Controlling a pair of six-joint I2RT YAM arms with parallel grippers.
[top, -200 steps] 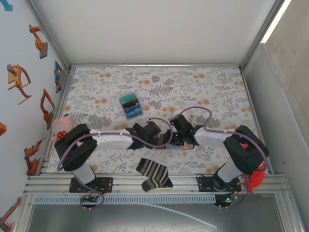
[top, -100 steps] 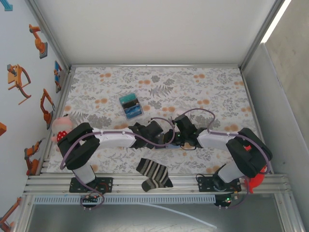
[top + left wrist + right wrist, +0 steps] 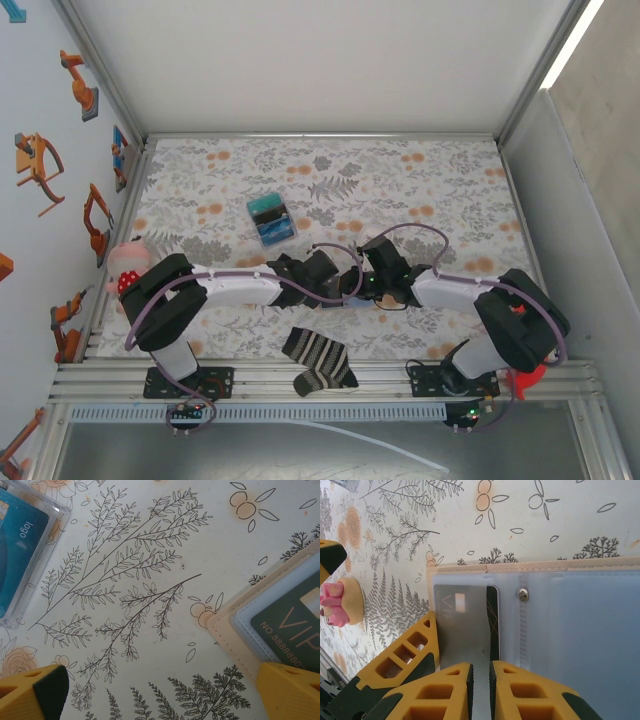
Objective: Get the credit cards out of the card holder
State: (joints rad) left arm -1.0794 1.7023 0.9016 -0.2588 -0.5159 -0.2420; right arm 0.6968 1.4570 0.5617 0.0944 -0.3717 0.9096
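While the card holder [image 3: 580, 630] lies open and flat on the counter [image 3: 560, 525], its long axis runs left to right across the right wrist view. Its tan stitched edge is toward the top of the frame and its blue-grey panels face up. A grey credit card [image 3: 462, 625] lies at its left panel, long axis running top to bottom, far short end pointing at the tan edge. In the left wrist view the holder's corner points toward the lower left, and a dark green card [image 3: 292, 630] lettered VIP slants up to the right.

A cloth printed with grey ferns and orange blooms covers the counter, enclosed by white walls [image 3: 320, 60]. A clear box [image 3: 272, 220] sits at centre left and a striped sock [image 3: 318, 360] at the bottom edge.

The right tool [image 3: 481, 680] stands over the grey card's near end, fingers drawn almost together; whether they pinch it I cannot tell. The left tool [image 3: 160, 687] is spread wide, one finger over the holder at lower right.
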